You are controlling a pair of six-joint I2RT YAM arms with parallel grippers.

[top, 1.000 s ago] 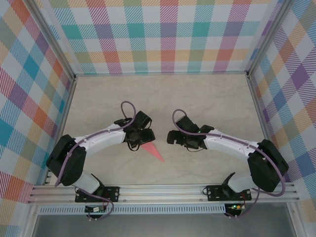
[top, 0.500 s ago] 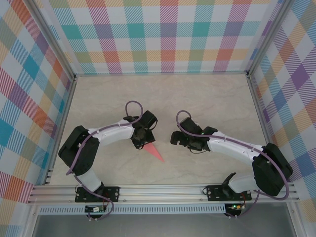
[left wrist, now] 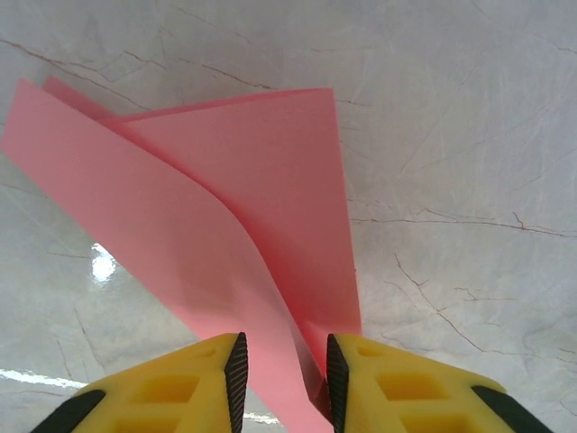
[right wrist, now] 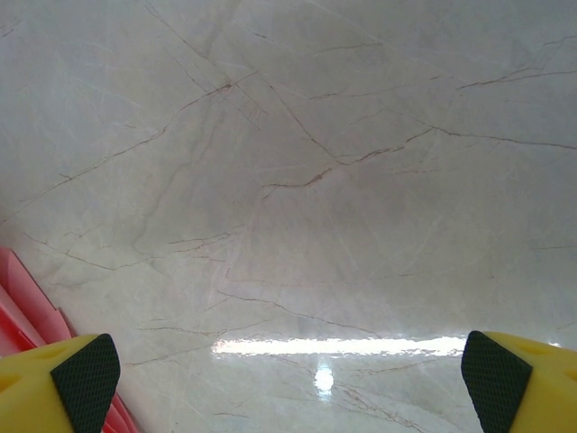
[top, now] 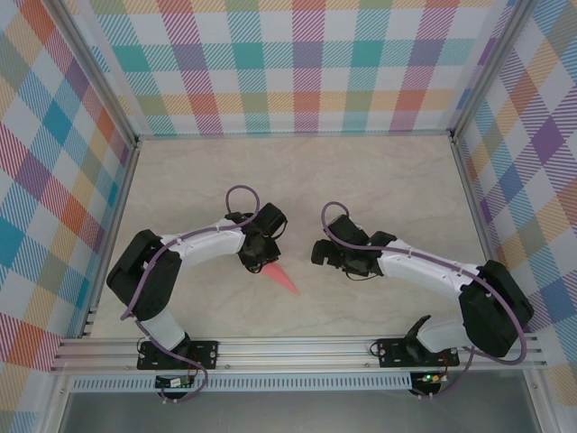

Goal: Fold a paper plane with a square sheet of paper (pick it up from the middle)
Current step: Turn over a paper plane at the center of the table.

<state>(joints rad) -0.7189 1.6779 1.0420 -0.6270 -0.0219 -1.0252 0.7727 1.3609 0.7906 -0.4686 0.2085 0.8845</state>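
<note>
**Left gripper** [top: 263,263]: down over the wide end of the paper plane [top: 283,280], approx. mid-worktop [top: 379,180], a little left of centre. The plane's sharp tip points toward the near edge and to the right, clear of the gripper.

**Left wrist view:** jaws set narrow. The plane's pink layers [left wrist: 225,198] run between the yellow fingers [left wrist: 207,388], and one wing curls up off the marble. Cannot tell whether it is clamped or only straddled.

**Right gripper** [top: 317,253]: jaws spread wide, released, low over bare worktop. It sits just right of the plane, not touching it.

**Rt wrist view:** pink edge of the plane [right wrist: 16,316] at the lower-left corner, beside one finger.
</note>
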